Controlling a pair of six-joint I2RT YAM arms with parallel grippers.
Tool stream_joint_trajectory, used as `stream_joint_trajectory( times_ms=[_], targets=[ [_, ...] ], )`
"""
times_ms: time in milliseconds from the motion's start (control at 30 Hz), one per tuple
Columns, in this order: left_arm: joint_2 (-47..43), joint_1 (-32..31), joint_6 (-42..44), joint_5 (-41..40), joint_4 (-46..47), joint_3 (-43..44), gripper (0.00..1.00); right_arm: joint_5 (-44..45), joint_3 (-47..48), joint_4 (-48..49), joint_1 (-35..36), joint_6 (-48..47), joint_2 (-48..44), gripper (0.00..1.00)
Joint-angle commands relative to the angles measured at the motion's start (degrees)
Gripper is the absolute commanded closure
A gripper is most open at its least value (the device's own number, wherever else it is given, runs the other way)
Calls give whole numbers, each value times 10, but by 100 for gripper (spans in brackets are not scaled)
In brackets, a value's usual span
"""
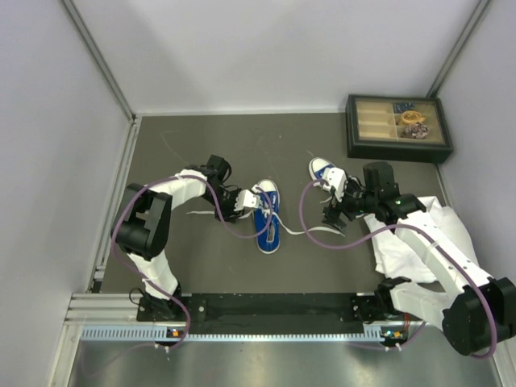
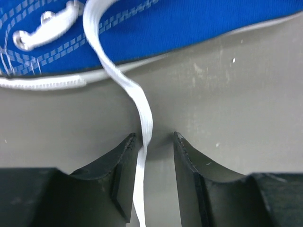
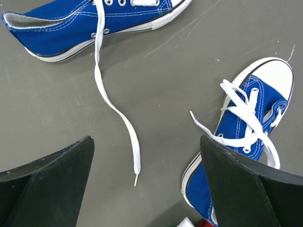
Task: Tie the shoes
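- Your left gripper [image 2: 154, 137]: jaws narrowed but not clenched, with a gap showing on one side
- A white lace [image 2: 142, 106] runs down between those jaws; it lies against the inner face of one finger [image 2: 124, 165] and is clear of the other
- That lace leads ahead of the jaws to the left sneaker [image 2: 199, 23]; its blue canvas side and white sole edge sit just beyond the fingertips
- Your right gripper [image 3: 146, 142]: jaws released and spread wide, nothing between the fingers
- A trailing lace [image 3: 111, 106] drops from the left sneaker's eyelets into the gap ahead of the right jaws; its tip lies flat on the table [image 3: 189, 71] and touches neither finger
- The right sneaker [image 3: 255, 109] sits just beside one finger of the right gripper, white toe cap pointing away from the jaws, laces lying loose across the tongue, untied
- In the top view the left sneaker is just beside the left jaws and the right sneaker is close against the right jaws; the two sneakers are apart from each other
- The white cloth [image 1: 419, 242] lies behind the right jaws, under that arm
- The compartment box [image 1: 397, 127] is well beyond the right jaws, at the far corner of the table
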Motion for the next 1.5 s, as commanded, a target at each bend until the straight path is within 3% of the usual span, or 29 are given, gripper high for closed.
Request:
stream_joint_trajectory(
  times_ms=[0, 267, 300, 333, 400, 633, 700, 800, 900, 1000, 1467],
  targets=[
    [12, -19, -6, -1, 22, 18, 60, 6, 4, 11, -4, 16, 1, 10],
    [19, -37, -31, -1, 52, 17, 69, 37, -4, -4, -4, -2, 21, 18],
    [20, -38, -33, -3, 55, 17, 74, 40, -8, 1, -4, -3, 22, 19],
    [19, -38, -35, -2, 54, 17, 92, 43, -8, 1, -4, -6, 25, 19],
    [10, -33, -48, 6, 60, 13, 100, 50, -8, 0, -4, -17, 34, 21],
    [-63, 23, -178, 151, 101, -8, 100, 33, 34, -30, -1, -25, 112, 41],
    [-103, 26, -221, 175, 164, -47, 100, 30, 52, -36, 0, -15, 130, 47],
    [-152, 21, -355, 207, 308, -114, 100, 15, 76, -46, 3, 12, 171, 55],
    [-182, 19, -541, 206, 463, -169, 100, 11, 93, -47, 10, 41, 204, 59],
    [-198, 18, -639, 196, 555, -202, 100, 23, 99, -36, 25, 60, 228, 63],
    [-218, 18, -657, 201, 562, -230, 100, 81, 96, -33, 71, 69, 308, 57]
  ],
)
